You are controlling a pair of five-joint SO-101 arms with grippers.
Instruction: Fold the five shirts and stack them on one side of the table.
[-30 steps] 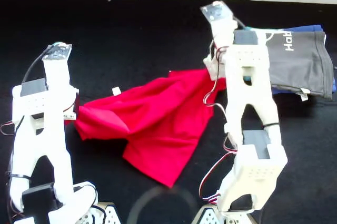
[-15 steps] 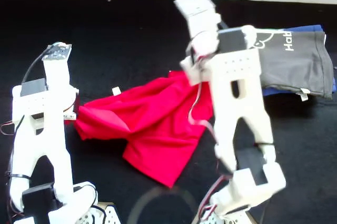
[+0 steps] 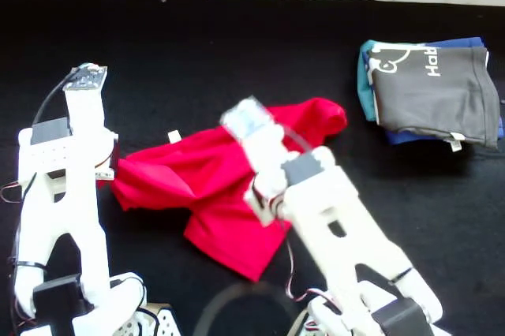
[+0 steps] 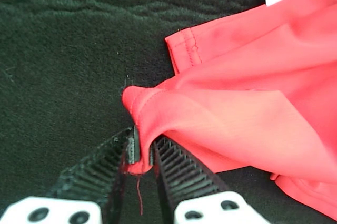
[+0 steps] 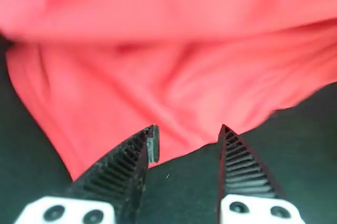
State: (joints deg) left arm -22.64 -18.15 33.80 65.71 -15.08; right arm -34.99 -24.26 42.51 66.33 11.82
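Hem of red shirt point(image 4: 237, 103) clamped in left gripper point(image 4: 143, 145), right gripper point(image 5: 188, 132) parted above

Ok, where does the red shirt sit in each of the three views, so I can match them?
High view: the red shirt lies crumpled mid-table, between the two arms.
Left wrist view: its hem corner is pinched in the left gripper.
Right wrist view: it lies just beyond the open right gripper.
Shared landmark: the black table cover around it; the white tag links high and left wrist views.
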